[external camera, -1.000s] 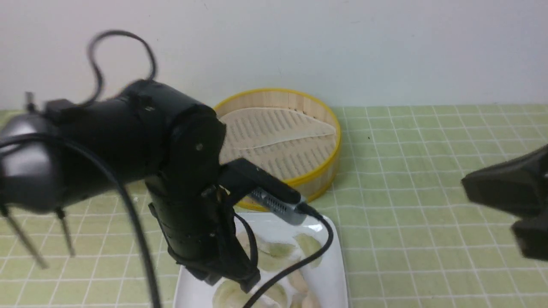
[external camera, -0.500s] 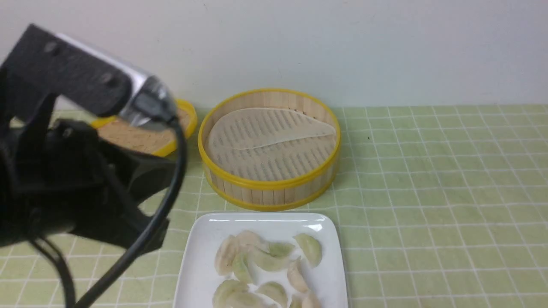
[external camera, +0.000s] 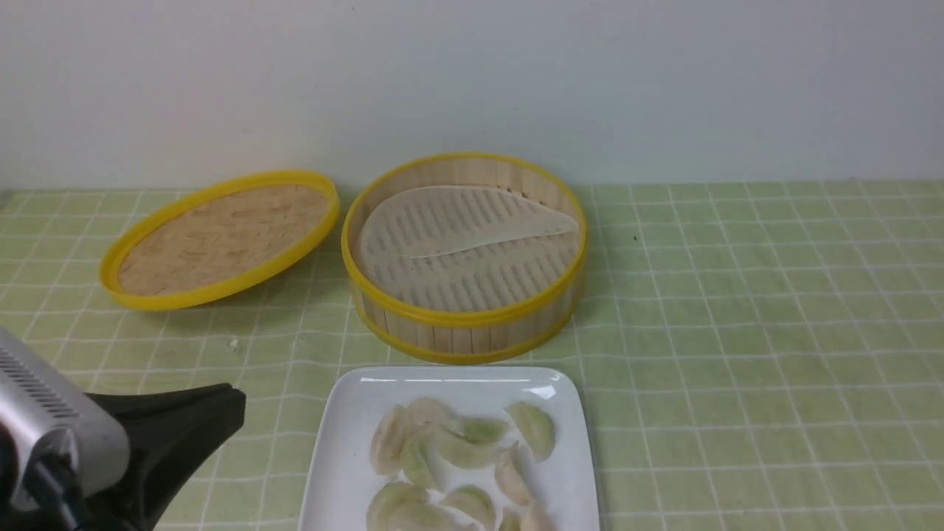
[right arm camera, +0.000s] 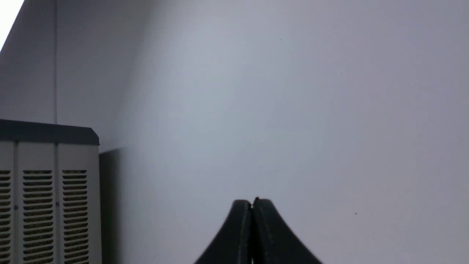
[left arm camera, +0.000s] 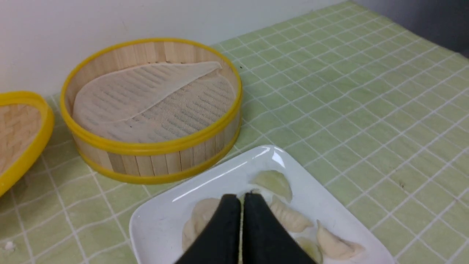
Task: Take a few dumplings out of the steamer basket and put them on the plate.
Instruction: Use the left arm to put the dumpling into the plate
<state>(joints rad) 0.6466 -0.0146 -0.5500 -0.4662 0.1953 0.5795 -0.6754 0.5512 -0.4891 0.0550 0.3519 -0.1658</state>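
Steamer basket: the steamer basket [external camera: 464, 254] sits at the centre of the front view, near the wall, with only its whitish liner sheet [external camera: 461, 221] on the slatted floor; no dumpling shows inside, so the moving looks done.
Lid: the woven lid [external camera: 220, 237] lies tilted at the middle left of the front view, just beside the basket, probably set aside so the basket stays open from above.
Plate: the white square plate [external camera: 341, 442] lies at the bottom centre of the front view, just in front of the basket, which keeps the carry short.
Dumplings: the dumplings [external camera: 457, 461] lie in a loose cluster on the plate, several overlapping; the frame's lower edge cuts off the nearest ones, so I cannot count them fairly.
Left gripper: the left gripper [left arm camera: 242, 200] has its fingers pressed together on nothing; it shows at the lower left corner of the front view, off the plate's side.
Right gripper: the right gripper [right arm camera: 252, 203] also has its fingers pressed together, empty, aimed at a bare wall.
Front view only: the whole lid, and how far the left gripper stands from the plate.
Left wrist view only: the thin seam between the closed fingers, and the dumplings' pleated edges up close at the bottom of its frame.
Right wrist view only: a vented cabinet [right arm camera: 44, 198] at its lower left; nothing of the table.
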